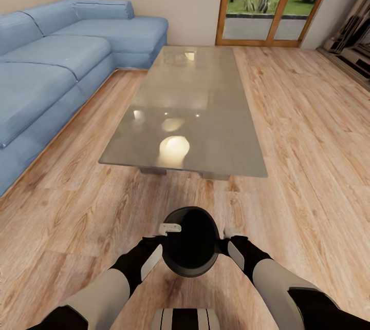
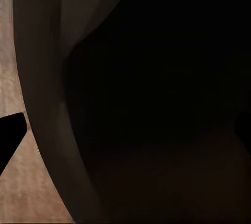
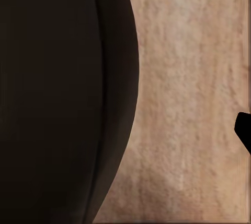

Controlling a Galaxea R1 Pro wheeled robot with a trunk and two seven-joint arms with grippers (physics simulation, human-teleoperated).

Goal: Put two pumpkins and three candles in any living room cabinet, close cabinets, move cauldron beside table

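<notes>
I am holding the cauldron point(image 1: 191, 241) between my left hand point(image 1: 163, 240) and right hand point(image 1: 232, 241), each pressing its rim, low over the wood floor point(image 1: 308, 130). The table point(image 1: 190, 109) is lying just ahead, apart from it, with open floor to its right and the blue sofa point(image 1: 56, 63) bordering the left. My wrist views are showing its dark wall; whether my fingers are actually gripping, I cannot tell.

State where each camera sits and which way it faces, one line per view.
Head view: on the robot's head, facing forward and down at the cauldron, table and sofa; both forearms show.
Left wrist view: near the left pincer, facing the cauldron's mouth.
Right wrist view: near the right pincer, facing its outer wall.
Shared: cauldron, wooden floor.
</notes>
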